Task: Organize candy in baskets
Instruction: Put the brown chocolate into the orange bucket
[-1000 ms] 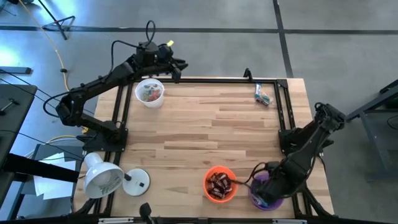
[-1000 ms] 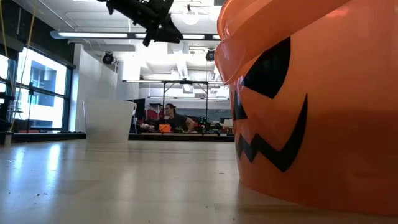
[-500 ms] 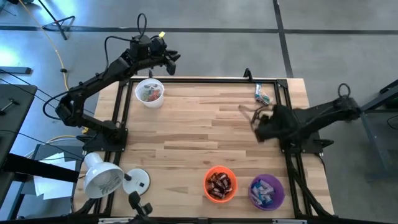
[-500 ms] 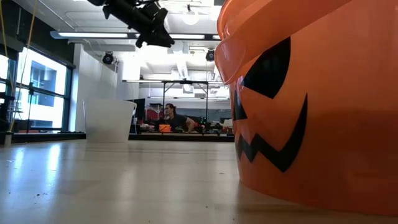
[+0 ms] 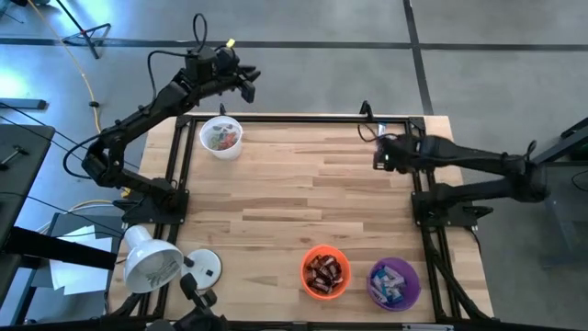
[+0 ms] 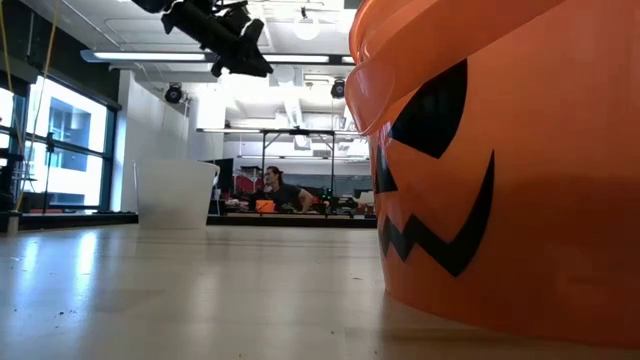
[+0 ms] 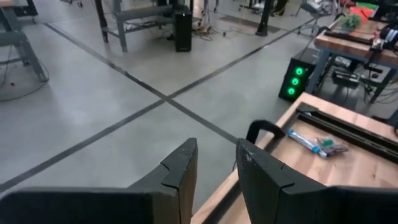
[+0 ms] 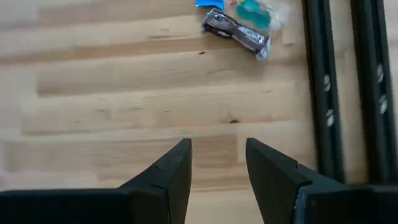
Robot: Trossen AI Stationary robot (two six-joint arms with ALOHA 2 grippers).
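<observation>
Right gripper, jaws apart and empty, now off the purple basket, beside far-corner candy; left jaws apart too.

White basket at ten o'clock; orange and purple baskets at five; loose candy at two.

Three baskets on the table: one white basket at the far left, one orange basket and one purple basket side by side at the near right edge. Each holds several wrapped candies, too small to count. Loose candies at the far right corner: at least three in the right wrist view, one dark brown, one blue, one teal. One white lamp at the near left. Two robot arms. One person in the room behind.
</observation>
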